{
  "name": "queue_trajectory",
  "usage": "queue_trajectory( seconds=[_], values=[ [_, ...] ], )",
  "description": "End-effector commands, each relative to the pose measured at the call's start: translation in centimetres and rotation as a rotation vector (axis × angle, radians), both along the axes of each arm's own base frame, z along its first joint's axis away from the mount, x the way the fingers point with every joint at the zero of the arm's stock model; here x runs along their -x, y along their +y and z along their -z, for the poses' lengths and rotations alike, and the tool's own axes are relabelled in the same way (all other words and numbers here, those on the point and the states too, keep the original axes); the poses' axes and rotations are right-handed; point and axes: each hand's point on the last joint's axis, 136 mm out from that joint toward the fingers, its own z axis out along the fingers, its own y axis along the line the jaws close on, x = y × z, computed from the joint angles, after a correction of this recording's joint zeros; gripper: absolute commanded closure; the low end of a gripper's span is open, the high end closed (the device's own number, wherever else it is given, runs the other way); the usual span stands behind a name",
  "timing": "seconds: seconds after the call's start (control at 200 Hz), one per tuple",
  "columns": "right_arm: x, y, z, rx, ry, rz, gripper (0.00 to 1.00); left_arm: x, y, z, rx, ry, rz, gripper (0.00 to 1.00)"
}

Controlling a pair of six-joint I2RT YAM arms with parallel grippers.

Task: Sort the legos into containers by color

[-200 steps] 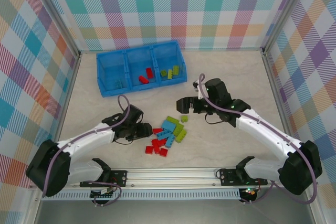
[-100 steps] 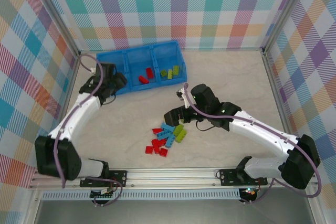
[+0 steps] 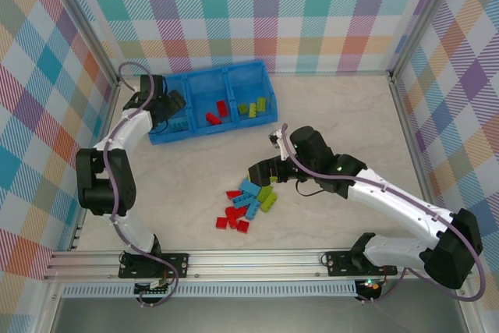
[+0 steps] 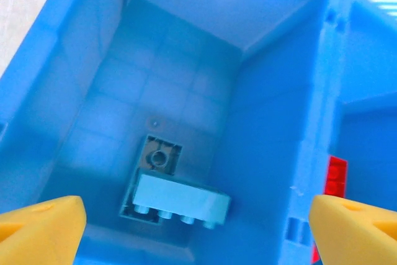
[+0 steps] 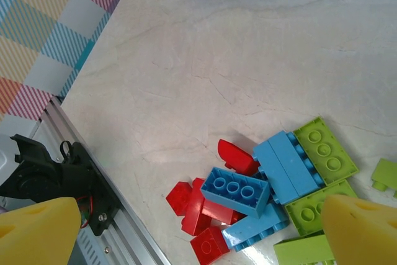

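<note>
Marble tabletop (image 3: pixel 343 115) | tray compartments (image 3: pixel 234 127) left-to-right: light-blue legos (image 4: pixel 180 200), red legos (image 3: pixel 217 112), green legos (image 3: pixel 253 107) | left end effector (image 4: pixel 197 226), right end effector (image 5: pixel 200 229) released

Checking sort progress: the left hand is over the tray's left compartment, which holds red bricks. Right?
Not quite. The left hand is over the left compartment, but it holds light blue bricks, not red, as the left wrist view shows.

The tray (image 3: pixel 218 132) sits toward 11 o'clock on the tabletop (image 3: pixel 343 115), its three compartments side by side. Two legos (image 4: pixel 177 200) lie touching in the left compartment (image 4: pixel 173 91), below the left pincer (image 3: pixel 175 108). Others lie in the middle compartment (image 3: pixel 204 95) and the right compartment (image 3: pixel 243 87). The loose pile (image 3: pixel 248 202) lies toward 6 o'clock, well apart from the tray, with the right pincer (image 3: pixel 257 172) at its 12 o'clock edge.
</note>
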Motion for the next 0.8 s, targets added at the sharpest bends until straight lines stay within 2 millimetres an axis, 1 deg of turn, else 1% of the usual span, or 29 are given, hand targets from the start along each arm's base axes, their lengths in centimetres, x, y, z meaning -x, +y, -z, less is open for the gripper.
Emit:
queue_trajectory(
  seconds=[0.0,0.065,0.11,0.145,0.21,0.27,0.33,0.39,0.46,0.49,0.545,0.635,0.715,0.795],
  values=[
    [0.3,-0.5,0.7,0.012,0.019,0.02,0.0,0.7,-0.2,-4.7,0.004,-0.099,0.024,0.05],
    [0.3,-0.5,1.3,0.028,0.028,0.015,0.0,2.2,-0.6,-6.7,0.019,-0.123,0.041,0.05],
    [0.4,-0.4,1.9,0.049,0.033,0.001,0.0,3.5,-1.3,-8.5,0.04,-0.15,0.072,0.04],
    [0.5,-0.3,2.4,0.075,0.031,-0.01,0.0,4.8,-2.1,-10.3,0.046,-0.179,0.114,0.04],
    [0.5,-0.5,3.8,0.148,0.02,-0.032,0.0,7.4,-4.6,-13.4,0.016,-0.226,0.253,0.03],
    [0.5,-0.7,5.1,0.226,0.008,-0.046,0.0,10.2,-7.1,-15.5,-0.055,-0.249,0.405,0.01],
    [0.8,-0.7,6.3,0.302,0.0,-0.087,0.0,13.3,-9.7,-16.8,-0.134,-0.264,0.584,0.0],
    [1.1,-0.5,7.7,0.378,-0.008,-0.127,0.0,16.5,-11.7,-16.9,-0.205,-0.275,0.754,0.0],
    [0.5,-0.7,8.9,0.439,-0.008,-0.115,0.0,20.2,-13.5,-16.2,-0.253,-0.306,0.949,0.0],
    [-0.2,-1.1,9.5,0.475,-0.015,-0.08,0.0,21.7,-14.2,-15.8,-0.278,-0.336,1.034,0.0],
    [-1.6,-2.1,10.4,0.534,-0.019,0.0,0.0,24.4,-15.0,-14.4,-0.315,-0.393,1.167,0.0],
    [-4.0,-3.9,11.7,0.564,0.043,0.134,0.0,28.4,-16.0,-12.4,-0.365,-0.499,1.355,0.0],
    [-5.4,-4.6,12.8,0.571,0.077,0.189,0.0,30.9,-16.9,-11.8,-0.345,-0.571,1.459,0.0],
    [-6.3,-4.0,13.6,0.567,0.084,0.191,0.0,32.0,-17.6,-11.2,-0.307,-0.603,1.523,0.0]
  ],
)
